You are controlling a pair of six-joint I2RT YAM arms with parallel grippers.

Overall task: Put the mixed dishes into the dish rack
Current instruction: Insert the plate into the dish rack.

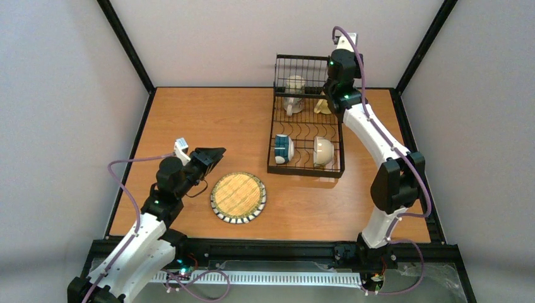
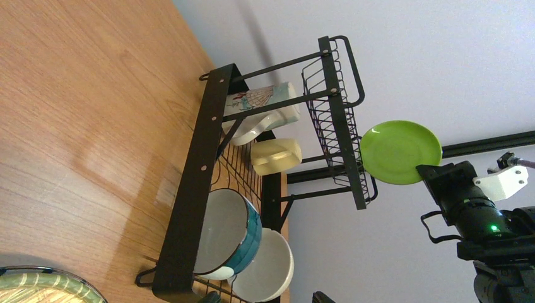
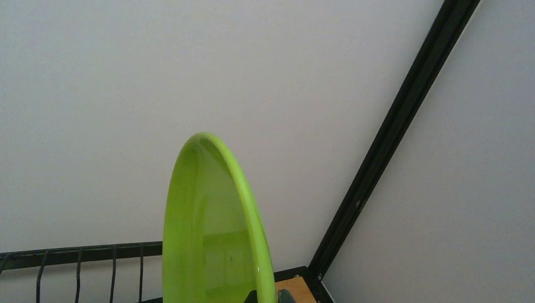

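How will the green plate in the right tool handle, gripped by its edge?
The green plate looks thin and rigid, probably light. Glossy, and pinched only at its edge by the right tool, it may slip or pivot. Released upright, it would likely roll or tip.

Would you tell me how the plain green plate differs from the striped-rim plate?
The plain green plate is glossy lime all over; the striped-rim plate has a woven-looking centre and a black-and-white rim. The plain green plate is held aloft, roughly on edge, by the right claw near the raised basket of the dish rack; the striped-rim plate lies flat on the table. Both are round, and neither is in the rack.
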